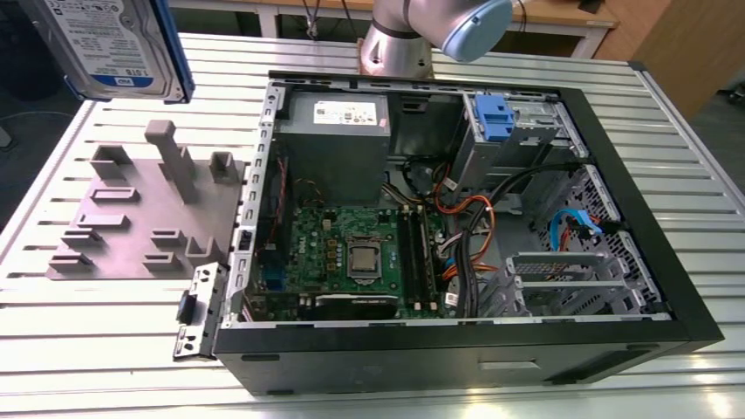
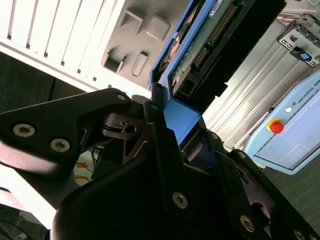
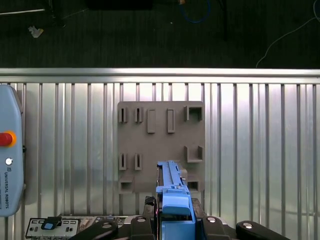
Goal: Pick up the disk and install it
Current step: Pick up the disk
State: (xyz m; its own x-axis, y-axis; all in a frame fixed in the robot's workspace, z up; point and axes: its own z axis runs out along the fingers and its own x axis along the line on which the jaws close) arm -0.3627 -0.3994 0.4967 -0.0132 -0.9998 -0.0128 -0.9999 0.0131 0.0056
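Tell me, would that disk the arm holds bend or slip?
Probably stiff: the disk looks like a flat metal slab, held unbent by the gripper. Likely heavy for its size. Its smooth blue plastic frame might slip.

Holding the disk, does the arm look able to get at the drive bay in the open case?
Probably yes. The claw holds the disk above the fixture, the case has no cover over it, and the cables lie beside the bay, not over it.
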